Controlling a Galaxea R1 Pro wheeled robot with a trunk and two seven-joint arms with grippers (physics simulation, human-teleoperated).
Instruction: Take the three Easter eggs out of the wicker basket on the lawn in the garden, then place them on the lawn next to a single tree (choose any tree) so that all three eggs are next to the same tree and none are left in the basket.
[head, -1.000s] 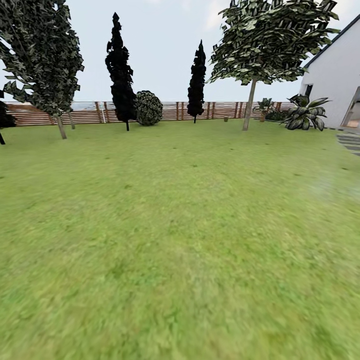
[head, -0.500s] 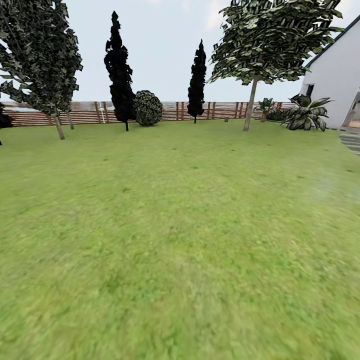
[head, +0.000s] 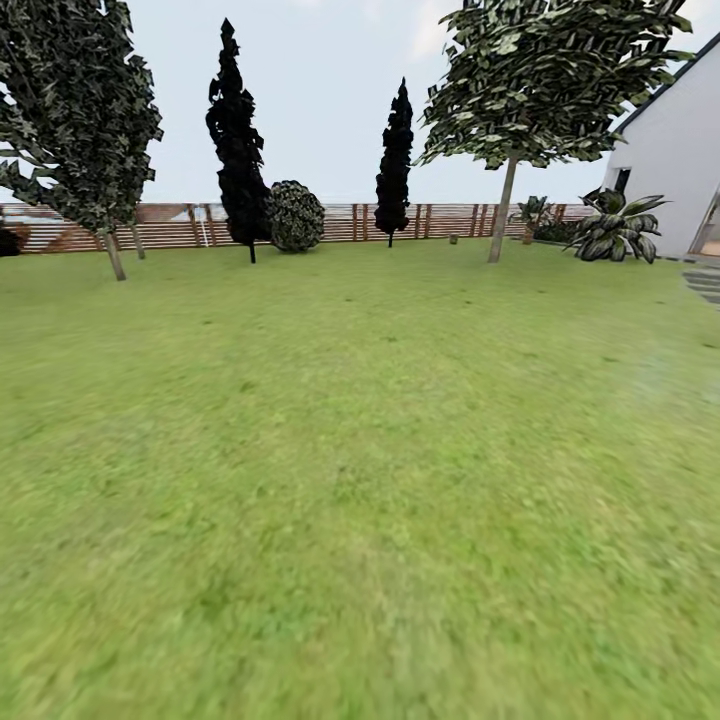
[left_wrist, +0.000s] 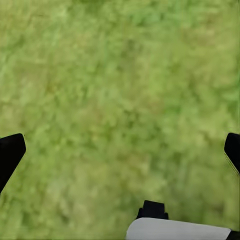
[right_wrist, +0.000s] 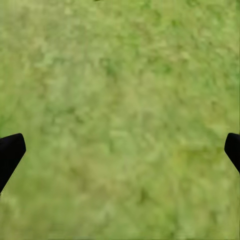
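Black fingertips of the left claw (left_wrist: 120, 150) and right claw (right_wrist: 120, 150) are spread wide over bare lawn (head: 360, 480). No eggs or basket are seen; painted eggs would likely be light, smooth, best gripped mid-body. Three broad-crowned trees (head: 503, 215) are counted, and two cypresses (head: 238, 150).

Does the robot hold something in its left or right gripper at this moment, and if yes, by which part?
Nothing is held. The left gripper and the right gripper are both open, with only the lawn between their fingers.
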